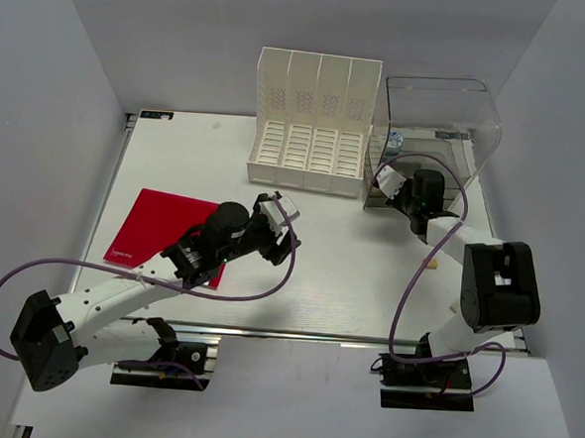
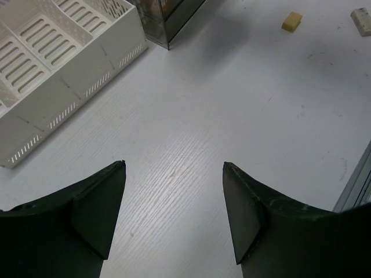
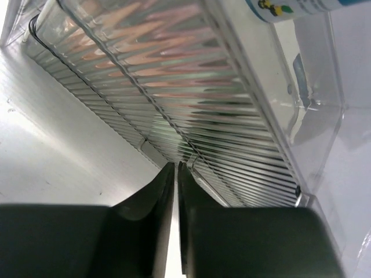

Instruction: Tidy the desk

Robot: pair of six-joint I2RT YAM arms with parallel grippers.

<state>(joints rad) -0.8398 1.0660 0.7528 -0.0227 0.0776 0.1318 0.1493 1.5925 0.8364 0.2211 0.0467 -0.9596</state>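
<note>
Upper right of the right wrist view: cut-off printed label [image 3: 290,6], blue band and yellow-black marks, lettering unreadable. Small white print on the red folder [image 1: 167,233], too small to read. Left gripper [image 2: 174,165] stretched toward centre of the top view, fingers spread wide over bare desk [image 1: 349,262], gripping nothing. Right gripper [image 3: 175,166] reaching upper right, close against the ribbed clear box [image 3: 174,87], fingers all but closed, nothing visible between. Desk filling mid-frame, rail along its lower edge.
</note>
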